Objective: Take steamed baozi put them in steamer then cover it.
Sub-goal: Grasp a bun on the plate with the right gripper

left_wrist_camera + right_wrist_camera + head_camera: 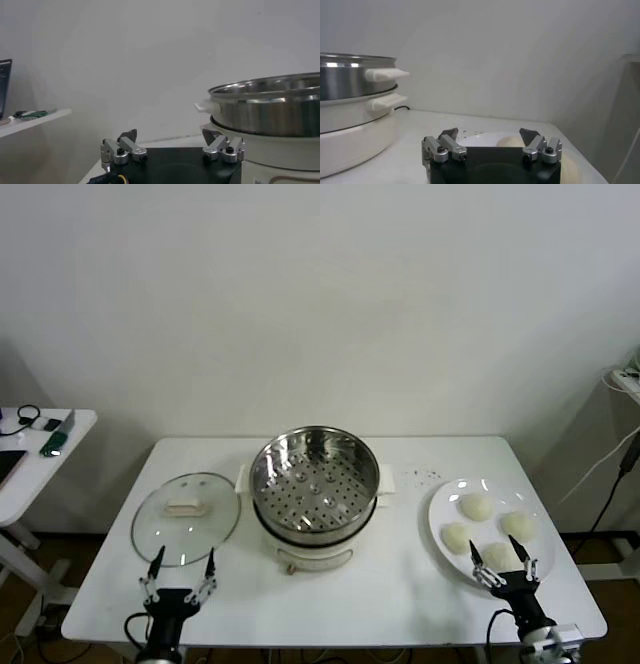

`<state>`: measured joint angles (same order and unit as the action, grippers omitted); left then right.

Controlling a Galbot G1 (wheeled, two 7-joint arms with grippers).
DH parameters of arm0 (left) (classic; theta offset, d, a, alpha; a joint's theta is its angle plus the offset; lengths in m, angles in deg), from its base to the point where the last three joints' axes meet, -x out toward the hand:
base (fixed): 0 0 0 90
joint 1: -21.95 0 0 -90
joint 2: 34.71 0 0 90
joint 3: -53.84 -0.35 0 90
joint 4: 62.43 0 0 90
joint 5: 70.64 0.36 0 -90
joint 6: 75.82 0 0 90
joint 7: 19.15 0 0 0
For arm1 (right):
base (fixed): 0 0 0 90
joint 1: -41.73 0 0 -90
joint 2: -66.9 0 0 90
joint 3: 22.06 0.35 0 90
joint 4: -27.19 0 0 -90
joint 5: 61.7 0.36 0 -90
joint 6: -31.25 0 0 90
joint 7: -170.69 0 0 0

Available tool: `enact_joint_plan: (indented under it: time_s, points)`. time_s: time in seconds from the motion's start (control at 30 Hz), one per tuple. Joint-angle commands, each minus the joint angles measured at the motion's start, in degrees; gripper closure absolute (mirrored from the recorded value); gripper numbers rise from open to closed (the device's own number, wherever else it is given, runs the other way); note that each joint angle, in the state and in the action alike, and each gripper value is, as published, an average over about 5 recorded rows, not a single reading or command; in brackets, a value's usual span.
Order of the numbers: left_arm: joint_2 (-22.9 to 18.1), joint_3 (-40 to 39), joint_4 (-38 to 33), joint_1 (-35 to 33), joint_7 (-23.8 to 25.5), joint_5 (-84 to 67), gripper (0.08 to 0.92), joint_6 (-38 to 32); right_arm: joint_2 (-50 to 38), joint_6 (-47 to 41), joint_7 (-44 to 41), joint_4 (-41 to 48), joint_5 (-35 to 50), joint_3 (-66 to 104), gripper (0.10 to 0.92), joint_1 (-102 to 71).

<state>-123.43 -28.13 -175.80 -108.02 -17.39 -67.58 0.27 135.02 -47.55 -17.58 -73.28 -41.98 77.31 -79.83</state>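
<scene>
The buns sit on a plate just ahead of the spread, empty right hand, far nearer than the spread left hand, with the steamer between the hands.

Four baozi beside lidless steamer

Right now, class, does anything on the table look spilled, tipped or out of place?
Little stands out. A few dark specks dot the table between the steamer and the plate. The four baozi sit on the plate; the lid lies flat, handle up.
</scene>
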Motion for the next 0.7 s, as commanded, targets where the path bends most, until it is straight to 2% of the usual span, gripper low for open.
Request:
enact_joint_plan:
  time_s: [0.03, 0.23, 0.43, 0.57, 0.7]
  points:
    - [0.1, 0.0, 0.1, -0.1, -0.1, 0.0, 0.177, -0.3, -0.2, -0.5, -0.5, -0.3, 0.3, 0.2, 0.203, 0.4]
    - [0.3, -0.3, 0.3, 0.0, -0.2, 0.8, 0.177, -0.3, -6.8, -5.5, -4.4, -0.6, -5.1, 2.1, 0.203, 5.6]
    - [1.1, -1.0, 0.4, 0.1, -1.1, 1.7, 0.177, -0.3, -24.4, -17.1, -16.6, 2.7, -10.4, -0.3, 0.203, 12.5]
    - [2.0, -1.3, -0.5, -0.6, -1.8, 2.0, 0.177, 1.0, -35.4, -20.0, -25.7, 6.9, -11.6, -4.1, 0.203, 17.6]
    - [3.3, -1.3, -1.1, -1.6, -2.0, 2.1, 0.177, 1.3, -42.1, -20.2, -35.2, 10.9, -14.8, -7.4, 0.203, 22.6]
